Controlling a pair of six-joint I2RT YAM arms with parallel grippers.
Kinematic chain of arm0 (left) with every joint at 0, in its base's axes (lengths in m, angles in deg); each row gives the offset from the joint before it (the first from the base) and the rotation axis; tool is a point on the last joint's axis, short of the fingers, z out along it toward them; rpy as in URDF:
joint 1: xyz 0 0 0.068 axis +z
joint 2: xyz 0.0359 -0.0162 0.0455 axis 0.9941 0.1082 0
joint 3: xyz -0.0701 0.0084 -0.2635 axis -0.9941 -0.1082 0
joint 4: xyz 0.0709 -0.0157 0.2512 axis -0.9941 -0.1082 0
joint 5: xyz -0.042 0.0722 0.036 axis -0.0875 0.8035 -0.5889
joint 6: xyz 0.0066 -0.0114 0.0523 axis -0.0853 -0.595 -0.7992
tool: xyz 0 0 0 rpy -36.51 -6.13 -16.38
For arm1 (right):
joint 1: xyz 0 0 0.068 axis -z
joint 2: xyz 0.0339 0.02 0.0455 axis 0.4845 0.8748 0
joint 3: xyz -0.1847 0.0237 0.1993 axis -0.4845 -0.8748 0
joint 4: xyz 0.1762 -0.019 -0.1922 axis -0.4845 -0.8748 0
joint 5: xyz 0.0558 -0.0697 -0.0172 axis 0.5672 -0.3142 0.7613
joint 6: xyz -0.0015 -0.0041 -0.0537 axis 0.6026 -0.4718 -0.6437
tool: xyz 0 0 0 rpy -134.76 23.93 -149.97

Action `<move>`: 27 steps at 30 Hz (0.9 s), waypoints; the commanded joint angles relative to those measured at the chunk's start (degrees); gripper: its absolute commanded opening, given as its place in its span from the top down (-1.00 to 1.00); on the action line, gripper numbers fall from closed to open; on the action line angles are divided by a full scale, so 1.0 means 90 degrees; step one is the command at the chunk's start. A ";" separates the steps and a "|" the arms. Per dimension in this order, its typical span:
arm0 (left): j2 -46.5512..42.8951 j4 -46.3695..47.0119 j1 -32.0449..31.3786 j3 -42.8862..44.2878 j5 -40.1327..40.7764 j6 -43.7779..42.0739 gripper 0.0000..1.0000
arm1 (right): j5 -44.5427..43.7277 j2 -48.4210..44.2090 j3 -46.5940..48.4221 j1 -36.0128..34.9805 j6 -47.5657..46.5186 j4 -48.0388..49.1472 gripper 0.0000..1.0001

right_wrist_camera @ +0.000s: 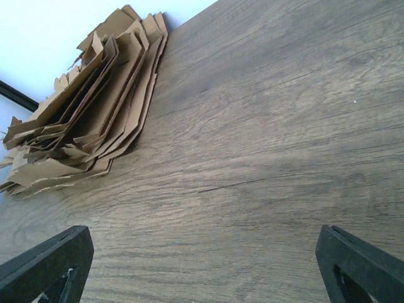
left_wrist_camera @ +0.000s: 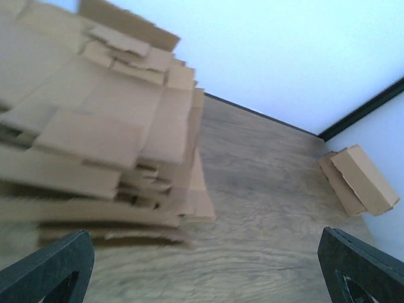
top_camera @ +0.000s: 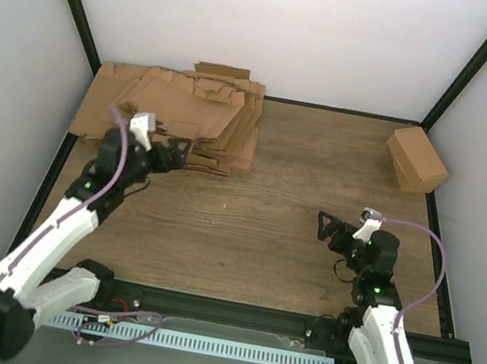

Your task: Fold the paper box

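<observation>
Trouble is likeliest at the thick, ragged pile of flat brown cardboard die-cut sheets point(top_camera: 180, 114) in the bench's far left corner. The left fingers point(top_camera: 174, 149) hang spread wide and empty at its near edge, just beside the splayed lower sheets. No sheet lies apart from the pile, so the paper box point(top_camera: 196, 103), a single plain brown creased sheet, is in my judgement the topmost one there. The sheet edges overlap unevenly. A low approach could catch several sheets at once, or push the whole pile back against the white wall behind it. A flap could also snag and bend off its crease.

Right of the pile, the dark wood-grain bench point(top_camera: 291, 181) lies bare, the best room for folding. The right fingers point(top_camera: 335, 238) hover over it, well right of the pile and nearer the arm bases, also wide apart and holding nothing. They are too far off to steady a sheet.

Far right of the pile, a closed plain brown cardboard cuboid point(top_camera: 417, 159) sits against the black frame rail point(top_camera: 437, 221), tightening that corner.
</observation>
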 commanded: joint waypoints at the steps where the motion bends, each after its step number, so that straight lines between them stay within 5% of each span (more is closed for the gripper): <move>1: 0.1279 -0.0973 -0.0725 0.1684 0.0862 -0.0804 -1.00 | 0.0090 -0.0014 0.0027 -0.0046 -0.0079 0.0133 -1.00; 16: 0.5462 -0.3633 -0.2060 0.6395 0.3850 -0.3433 -1.00 | 0.0110 0.0007 0.0029 -0.0046 -0.0076 0.0095 -1.00; 27: 0.7994 -0.4700 -0.2273 0.8422 0.4802 -0.4138 -0.90 | 0.0093 0.0063 0.0044 -0.0044 -0.0091 0.0100 -1.00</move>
